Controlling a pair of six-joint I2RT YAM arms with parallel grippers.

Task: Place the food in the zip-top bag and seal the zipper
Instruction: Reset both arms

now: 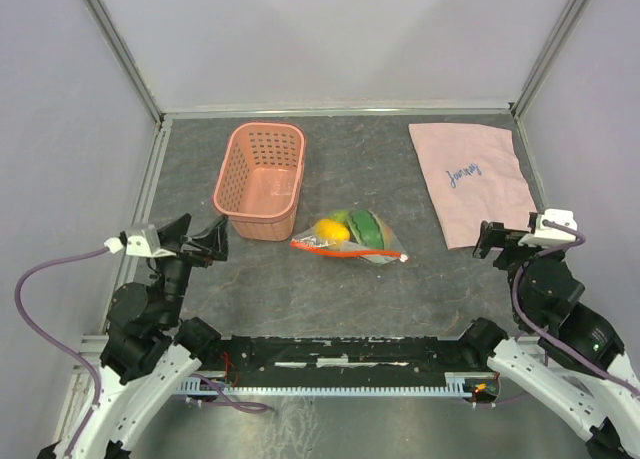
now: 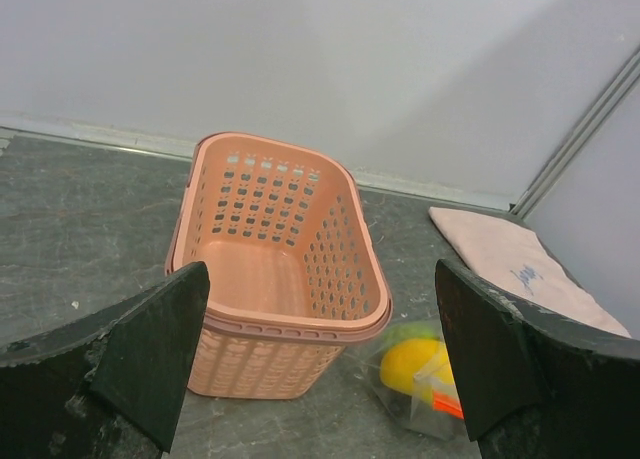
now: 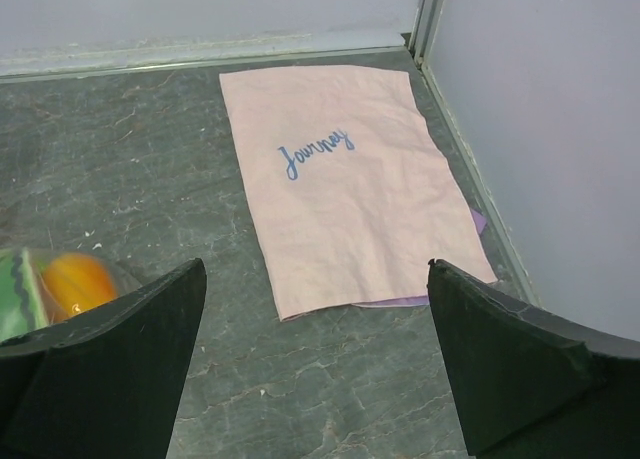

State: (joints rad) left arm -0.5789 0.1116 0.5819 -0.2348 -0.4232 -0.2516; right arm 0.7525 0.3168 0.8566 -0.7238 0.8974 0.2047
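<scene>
The zip-top bag lies flat in the middle of the table, just right of the basket. Inside it I see food: a yellow-orange fruit and a green striped piece. The red-orange zipper runs along the bag's near edge. My left gripper hovers left of the basket, open and empty. In its wrist view the bag and the yellow fruit sit by the right finger. My right gripper hangs open and empty near the cloth's front edge, right of the bag. Its wrist view catches the food at far left.
A pink slotted basket stands left of the bag, and it shows whole in the left wrist view. A pink cloth with blue script lies at the back right. Walls and metal rails close off the table.
</scene>
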